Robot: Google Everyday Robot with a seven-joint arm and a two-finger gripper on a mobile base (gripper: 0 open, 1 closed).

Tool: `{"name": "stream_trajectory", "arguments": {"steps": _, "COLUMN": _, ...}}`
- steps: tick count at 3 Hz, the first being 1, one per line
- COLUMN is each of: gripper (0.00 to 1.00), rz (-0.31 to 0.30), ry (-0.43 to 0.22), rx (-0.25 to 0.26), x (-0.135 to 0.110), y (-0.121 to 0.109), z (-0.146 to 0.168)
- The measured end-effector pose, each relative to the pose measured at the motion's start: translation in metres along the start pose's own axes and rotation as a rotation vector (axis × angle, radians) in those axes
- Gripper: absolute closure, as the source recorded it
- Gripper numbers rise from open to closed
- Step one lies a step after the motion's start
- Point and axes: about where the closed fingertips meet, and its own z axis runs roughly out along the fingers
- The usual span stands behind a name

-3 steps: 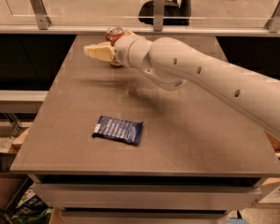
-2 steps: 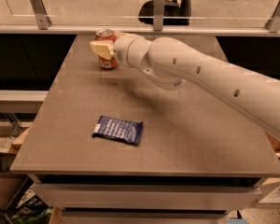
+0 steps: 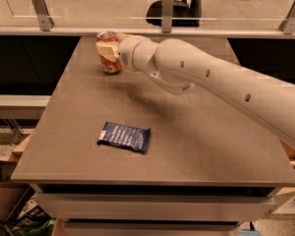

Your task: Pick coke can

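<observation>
The coke can (image 3: 110,65) is a red-orange can with a silver top, upright at the far left of the grey table (image 3: 196,141). My gripper (image 3: 108,49) reaches in from the right on a long white arm (image 3: 211,82) and sits at the can's upper half. One pale yellow finger (image 3: 106,51) lies across the can's front; the other is hidden behind the can. The jaws are shut on the can. Its base is at or just above the tabletop; I cannot tell which.
A flat dark-blue snack packet (image 3: 124,136) lies near the table's front left. A glass railing with metal posts (image 3: 167,9) runs behind the far edge. The table's left edge is close to the can. Shelving and clutter sit below at left.
The gripper went from wide open to nearly closed around the can, with one finger now across the can's front. The packet has not moved.
</observation>
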Motion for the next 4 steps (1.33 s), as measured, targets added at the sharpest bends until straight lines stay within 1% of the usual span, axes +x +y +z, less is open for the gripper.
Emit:
{"name": "stream_trajectory", "arguments": {"steps": 1, "gripper": 1.00, "rz": -0.001, "ry": -0.001, "rx": -0.003, "x": -0.001, "y": 0.002, "z": 0.001}}
{"name": "stream_trajectory", "arguments": {"steps": 2, "gripper": 1.00, "rz": -0.001, "ry": -0.001, "rx": -0.003, "x": -0.001, "y": 0.002, "z": 0.001}}
{"name": "stream_trajectory", "arguments": {"steps": 3, "gripper": 1.00, "rz": 0.012, "ry": -0.009, "rx": -0.026, "x": -0.008, "y": -0.001, "z": 0.001}}
{"name": "stream_trajectory", "arguments": {"steps": 4, "gripper": 1.00, "rz": 0.022, "ry": -0.022, "rx": -0.055, "x": -0.023, "y": -0.011, "z": -0.001}}
